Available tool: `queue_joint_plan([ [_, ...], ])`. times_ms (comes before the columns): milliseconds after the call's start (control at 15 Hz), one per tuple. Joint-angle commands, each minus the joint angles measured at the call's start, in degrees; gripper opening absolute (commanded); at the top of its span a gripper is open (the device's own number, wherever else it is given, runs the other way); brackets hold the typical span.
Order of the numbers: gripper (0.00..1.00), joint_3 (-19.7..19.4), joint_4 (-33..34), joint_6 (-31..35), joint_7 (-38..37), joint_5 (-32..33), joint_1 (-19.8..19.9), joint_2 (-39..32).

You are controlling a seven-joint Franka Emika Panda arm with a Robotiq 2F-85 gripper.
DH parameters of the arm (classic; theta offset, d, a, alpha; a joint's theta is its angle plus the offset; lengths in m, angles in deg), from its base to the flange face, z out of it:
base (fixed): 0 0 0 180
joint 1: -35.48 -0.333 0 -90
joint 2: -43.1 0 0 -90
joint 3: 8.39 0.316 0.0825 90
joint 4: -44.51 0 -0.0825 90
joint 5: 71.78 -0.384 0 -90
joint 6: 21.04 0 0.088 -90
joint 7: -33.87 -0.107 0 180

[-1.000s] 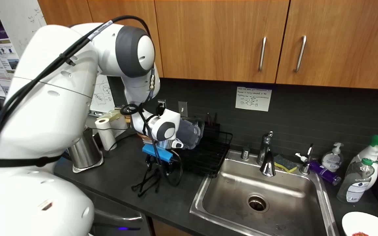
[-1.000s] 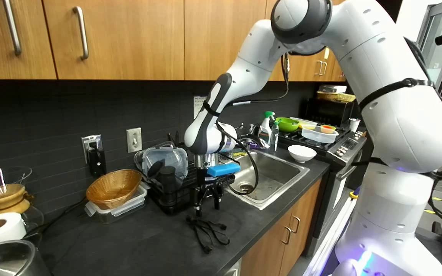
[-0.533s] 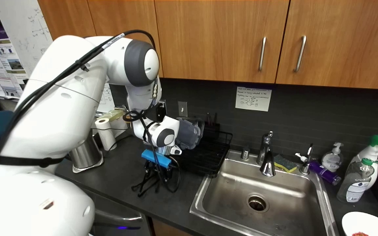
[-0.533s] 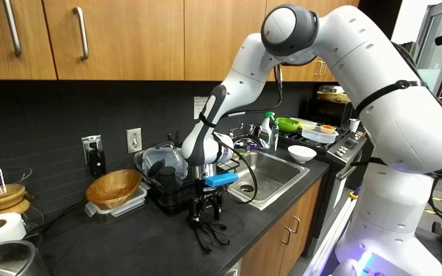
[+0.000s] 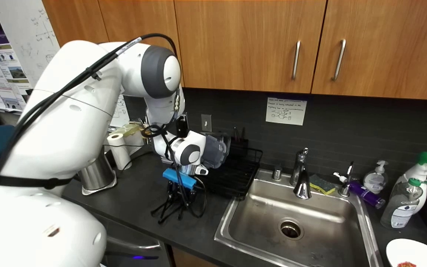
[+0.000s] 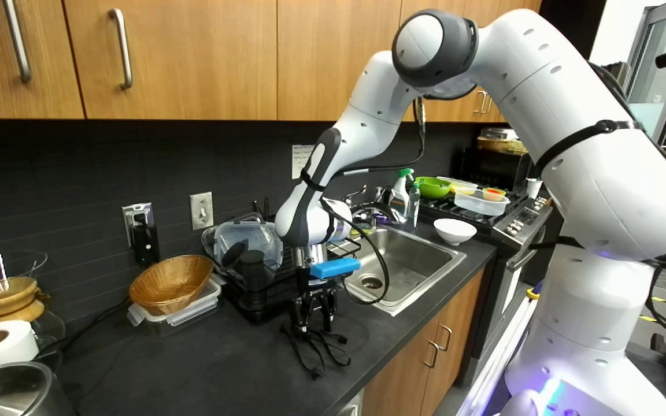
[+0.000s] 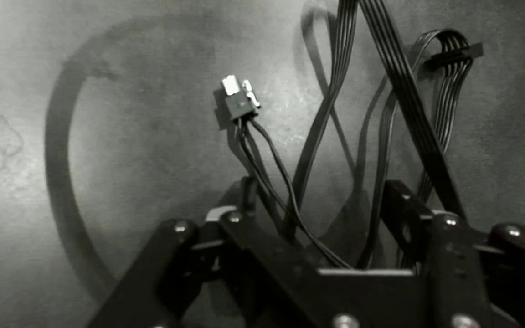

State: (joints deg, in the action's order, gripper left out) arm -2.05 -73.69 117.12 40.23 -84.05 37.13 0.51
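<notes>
Gripper (image 7: 321, 196) is hanging low over the counter (image 6: 206, 370), pointing down at a tilt, fingers (image 7: 401, 205) spread well apart, with several strands of a tangle of black cables (image 7: 401, 68) running through the gap between them. Honestly can't tell if either fingertip is actually touching a strand. The cables are lying on the counter fairly close to its front edge, directly under the gripper in both exterior views. From the wrist view it's mostly flat, ribbon-type stuff: a small plug (image 7: 240, 104) with a shiny pale end sits just past the left-hand fingertip on thin wires, and a dark connector (image 7: 455, 55) is up toward the top right where another lead bends around. There's a blue block (image 6: 335, 268) sticking out from the wrist right above the gripper. Behind it, toward the counter's back edge, you've got a black dish rack (image 5: 232, 181) just beside the sink (image 5: 258, 226), with a clear plastic tub (image 5: 213, 150) propped up in it. Further along that back edge is a wicker basket (image 6: 174, 283) sitting on a clear container (image 6: 208, 301). A paper towel roll (image 5: 119, 152) stands near a metal pitcher (image 5: 96, 172), and a white bowl (image 6: 454, 230) sits near the counter's front corner on the stove (image 6: 518, 228) side.
</notes>
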Motion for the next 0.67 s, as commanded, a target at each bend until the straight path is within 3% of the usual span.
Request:
queue_joint_plan([
  [0, 0.4, -0.6, 1.4, -0.9, -1.1, 1.2, -0.5, -0.8],
  [333, 0.04, -1.3, 1.7, -1.5, -1.4, 1.8, -0.5, -0.7],
  [400, 0.0, -1.4, 1.8, -1.5, -1.7, 1.9, -0.7, -0.6],
  [600, 0.02, -1.6, 2.0, -1.6, -2.2, 2.1, -1.2, -0.7],
])
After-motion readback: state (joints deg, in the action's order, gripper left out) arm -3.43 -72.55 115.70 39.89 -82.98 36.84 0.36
